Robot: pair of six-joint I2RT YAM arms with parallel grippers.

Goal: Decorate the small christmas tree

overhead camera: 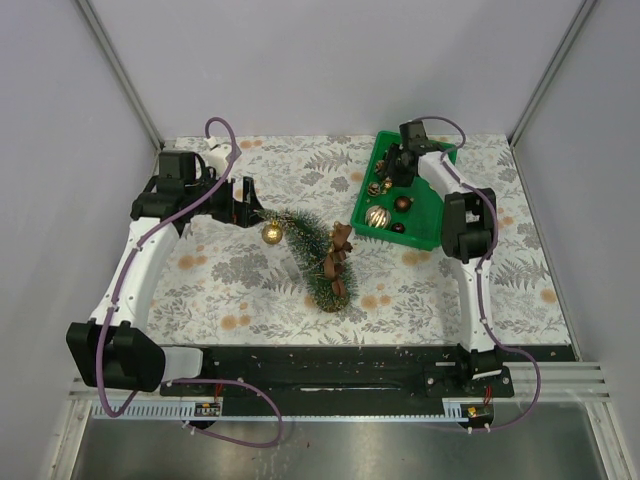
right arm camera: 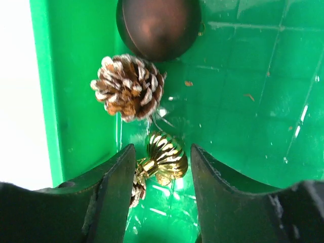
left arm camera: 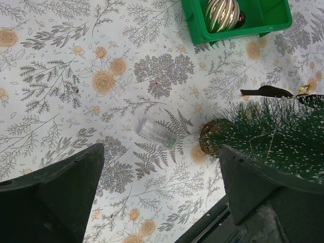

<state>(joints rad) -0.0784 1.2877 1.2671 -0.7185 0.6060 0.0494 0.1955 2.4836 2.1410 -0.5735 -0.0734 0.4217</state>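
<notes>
A: Where do your right jaws stand?

B: My right gripper (right arm camera: 162, 152) has them apart, straddling the ribbed gold bauble (right arm camera: 166, 158) and not clamped on it. I'd close slowly on its cap, since I expect it to roll. A frosted pine cone (right arm camera: 126, 93) sits just beyond the tips, with a brown ball (right arm camera: 158, 25) past that, all inside the green bin (right arm camera: 76, 101).

A: And the left?

B: My left gripper (left arm camera: 161, 149) is wide apart with nothing between. The small christmas tree (left arm camera: 273, 131) stands upright just right of it, so I'd steady that first.
</notes>
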